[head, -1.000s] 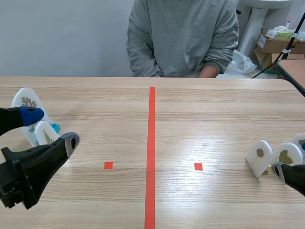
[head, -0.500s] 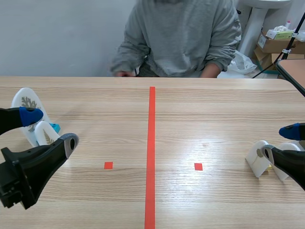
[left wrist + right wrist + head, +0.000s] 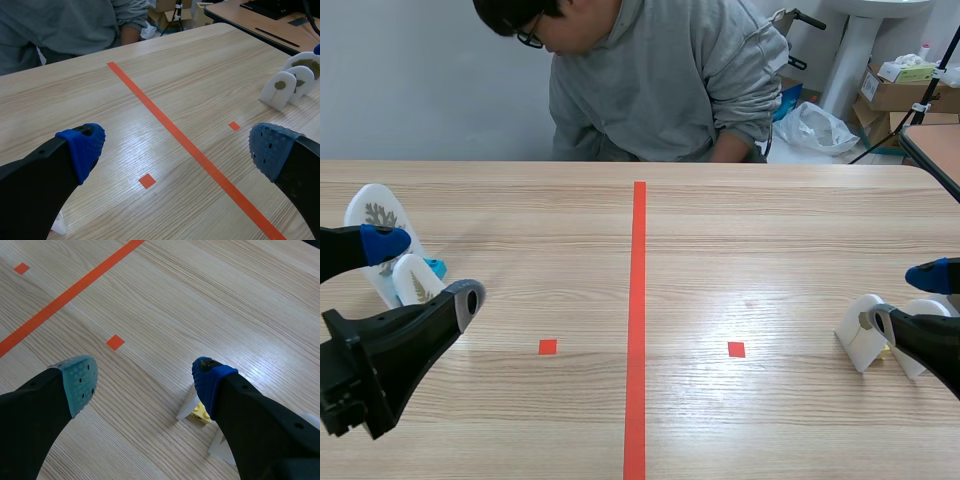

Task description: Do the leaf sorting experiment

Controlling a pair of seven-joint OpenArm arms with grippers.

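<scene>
two tools: both spread, pinching nothing.
left tool (image 3: 425, 268): near the left leaf cards (image 3: 378, 215) on the counter (image 3: 770, 230).
right tool (image 3: 908, 296): has come forward to the right leaf cards (image 3: 860, 335).
person (image 3: 650, 80): leaned aside.
meaning: a first pick on the right looks close.

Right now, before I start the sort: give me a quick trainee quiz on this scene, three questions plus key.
1. Fill in: the centre tape line runs away from the robot toward the ____ seated across the table.
2. True or false: the left end effector is shut on a leaf stand.
3. The right end effector is: A) over the centre tape line; B) close by the white leaf stands; C) beside the left end effector.

Key: 1 person. 2 false: it is open and empty. 3 B.
</scene>
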